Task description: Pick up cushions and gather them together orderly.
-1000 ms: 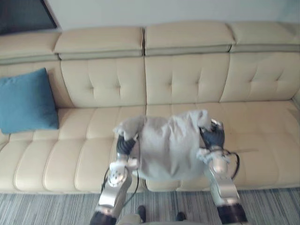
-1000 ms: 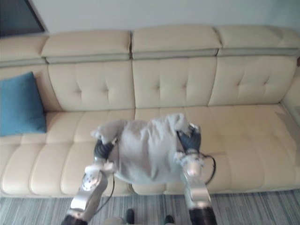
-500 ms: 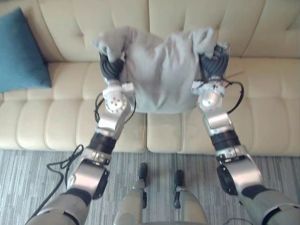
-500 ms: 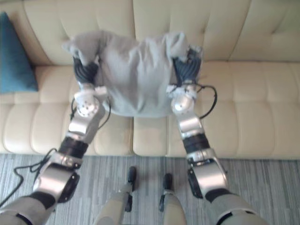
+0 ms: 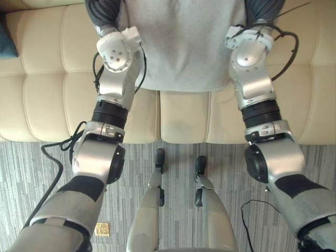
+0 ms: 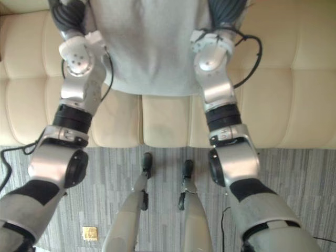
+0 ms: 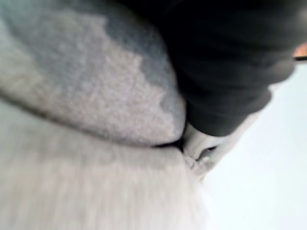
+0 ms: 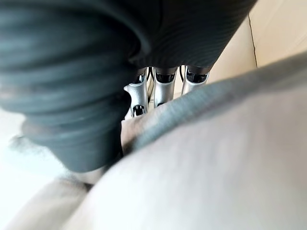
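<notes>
Grey cushion point(image 5: 184, 47) hangs between left hand point(image 5: 105, 10) and right hand point(image 5: 265, 7); fingers' point(image 8: 161, 82) grip cannot be told.

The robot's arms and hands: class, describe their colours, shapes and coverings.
The left arm and right arm are silver-grey, built of rounded segments with black bands at the joints. The left hand and right hand wear dark ribbed covers.

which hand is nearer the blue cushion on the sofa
Left. The left hand is at the side of the grey cushion that faces the blue cushion; the right hand is at the grey cushion's far side.
</notes>
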`<state>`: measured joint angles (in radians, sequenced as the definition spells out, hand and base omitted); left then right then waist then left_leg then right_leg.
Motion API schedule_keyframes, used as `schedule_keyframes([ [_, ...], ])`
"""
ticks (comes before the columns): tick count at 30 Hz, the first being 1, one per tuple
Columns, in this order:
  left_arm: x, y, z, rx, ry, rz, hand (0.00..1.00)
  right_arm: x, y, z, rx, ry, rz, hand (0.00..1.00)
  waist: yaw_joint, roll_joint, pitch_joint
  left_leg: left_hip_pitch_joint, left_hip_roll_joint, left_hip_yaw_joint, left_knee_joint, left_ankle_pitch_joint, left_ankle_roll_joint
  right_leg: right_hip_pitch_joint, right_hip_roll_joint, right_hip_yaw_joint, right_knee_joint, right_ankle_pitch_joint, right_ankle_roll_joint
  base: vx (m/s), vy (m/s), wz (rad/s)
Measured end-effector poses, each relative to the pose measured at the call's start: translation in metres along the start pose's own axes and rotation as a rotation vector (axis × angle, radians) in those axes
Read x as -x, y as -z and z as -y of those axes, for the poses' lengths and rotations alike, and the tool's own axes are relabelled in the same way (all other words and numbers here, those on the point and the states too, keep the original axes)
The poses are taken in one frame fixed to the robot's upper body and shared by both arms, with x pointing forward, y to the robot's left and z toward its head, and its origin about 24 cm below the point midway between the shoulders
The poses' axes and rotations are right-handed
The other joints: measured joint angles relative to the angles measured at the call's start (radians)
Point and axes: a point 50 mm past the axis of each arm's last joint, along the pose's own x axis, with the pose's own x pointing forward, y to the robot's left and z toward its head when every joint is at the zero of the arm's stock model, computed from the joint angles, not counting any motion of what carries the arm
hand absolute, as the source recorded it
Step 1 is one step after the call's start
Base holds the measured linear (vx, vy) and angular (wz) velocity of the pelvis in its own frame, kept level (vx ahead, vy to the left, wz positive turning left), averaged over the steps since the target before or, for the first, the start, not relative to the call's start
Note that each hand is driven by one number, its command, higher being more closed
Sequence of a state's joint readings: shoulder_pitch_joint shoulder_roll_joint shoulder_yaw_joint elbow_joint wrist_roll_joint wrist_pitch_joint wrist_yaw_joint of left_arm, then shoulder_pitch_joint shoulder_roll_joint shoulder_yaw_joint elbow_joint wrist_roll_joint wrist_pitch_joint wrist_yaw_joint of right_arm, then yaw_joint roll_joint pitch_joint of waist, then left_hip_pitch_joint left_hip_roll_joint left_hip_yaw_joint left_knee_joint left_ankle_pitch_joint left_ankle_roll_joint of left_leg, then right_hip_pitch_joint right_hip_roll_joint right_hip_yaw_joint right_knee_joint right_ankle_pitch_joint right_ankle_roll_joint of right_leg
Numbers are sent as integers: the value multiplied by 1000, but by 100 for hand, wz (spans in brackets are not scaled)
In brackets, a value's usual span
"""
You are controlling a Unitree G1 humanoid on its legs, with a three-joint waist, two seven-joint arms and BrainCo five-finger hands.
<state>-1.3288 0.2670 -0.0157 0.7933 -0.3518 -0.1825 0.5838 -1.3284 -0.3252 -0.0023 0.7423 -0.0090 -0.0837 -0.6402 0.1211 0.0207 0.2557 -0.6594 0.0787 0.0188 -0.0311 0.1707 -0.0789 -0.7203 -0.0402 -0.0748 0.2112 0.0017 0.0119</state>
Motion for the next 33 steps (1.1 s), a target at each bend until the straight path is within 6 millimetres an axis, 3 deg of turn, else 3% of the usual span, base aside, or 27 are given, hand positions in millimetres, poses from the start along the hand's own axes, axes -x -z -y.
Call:
schedule_keyframes([
  [4,-13,-3,-15,36,11,-34,0,-14,14,21,-200,17,-157,0,-2,1,7,25,4,1,0,0,0,33,3,-8,-12,0,0,74,-37,5],
  [6,-24,-8,-36,43,-16,-44,0,-24,22,41,-393,51,-256,0,-2,1,12,44,6,1,0,0,0,56,5,-11,-15,0,0,90,-38,3],
  [10,-36,-17,-67,135,-99,-45,0,-36,29,77,-565,131,-299,0,-5,1,18,82,9,5,0,0,0,97,8,-14,-16,0,0,74,-17,4],
  [12,-33,-4,-98,184,-178,-84,0,-29,44,98,-632,177,-315,0,-9,0,18,130,9,11,6,-1,0,141,8,0,-8,0,1,81,-1,-2],
  [15,-23,14,-119,176,-208,-122,0,-18,60,115,-613,196,-323,0,-11,0,18,156,7,14,26,-1,1,169,6,10,6,0,1,68,-10,1],
  [18,6,52,-157,118,-241,-203,0,11,87,138,-530,179,-349,0,-19,0,18,180,6,17,87,-9,8,199,6,30,61,-1,1,84,-23,6],
  [19,30,76,-178,79,-260,-271,0,31,101,150,-445,149,-361,0,-25,-1,18,185,8,17,157,-23,14,201,4,33,133,-1,1,127,-53,6],
  [22,77,114,-203,30,-285,-395,0,77,130,163,-358,135,-434,0,-30,-16,22,149,-5,24,319,-138,0,262,7,44,187,-9,12,123,-38,10],
  [23,109,135,-213,5,-296,-477,0,103,145,171,-296,130,-487,0,-31,-17,21,207,-35,14,104,-109,15,311,10,46,188,-32,44,210,62,-11],
  [24,142,150,-223,-29,-294,-551,0,129,158,177,-237,109,-541,0,-29,-3,9,248,-34,-1,-40,83,54,339,38,43,219,-79,55,201,116,-24],
  [25,156,156,-226,-40,-295,-585,0,141,164,180,-223,110,-573,0,-25,0,0,249,-28,11,-41,127,69,350,52,41,238,-103,53,233,140,10],
  [26,184,170,-228,-61,-282,-674,0,180,182,188,-187,144,-680,0,-38,-40,-21,271,-48,20,-45,85,89,354,32,38,280,-165,60,208,44,46],
  [27,209,183,-225,-80,-258,-759,0,214,196,194,-160,162,-787,0,-42,-58,-28,286,-54,1,-53,85,89,354,23,37,305,-186,63,207,-3,64],
  [28,222,188,-225,-101,-243,-806,0,228,201,194,-148,161,-836,0,-42,-62,-30,297,-58,0,-54,84,90,358,17,32,308,-209,56,140,-30,30],
  [30,274,206,-225,-158,-196,-982,0,276,218,190,-102,129,-1003,0,-38,-65,-33,372,-71,6,-47,64,100,415,-56,37,249,-243,64,48,-22,-8],
  [32,300,211,-224,-173,-175,-1057,0,308,221,191,-65,109,-1087,0,-35,-68,-59,407,-80,12,-7,-16,63,460,-99,39,149,-204,54,-32,-63,-5],
  [33,313,215,-224,-185,-159,-1103,0,325,223,196,-37,105,-1144,0,-39,-65,-84,410,-75,7,3,-48,46,484,-94,37,140,-233,62,-70,-128,2],
])
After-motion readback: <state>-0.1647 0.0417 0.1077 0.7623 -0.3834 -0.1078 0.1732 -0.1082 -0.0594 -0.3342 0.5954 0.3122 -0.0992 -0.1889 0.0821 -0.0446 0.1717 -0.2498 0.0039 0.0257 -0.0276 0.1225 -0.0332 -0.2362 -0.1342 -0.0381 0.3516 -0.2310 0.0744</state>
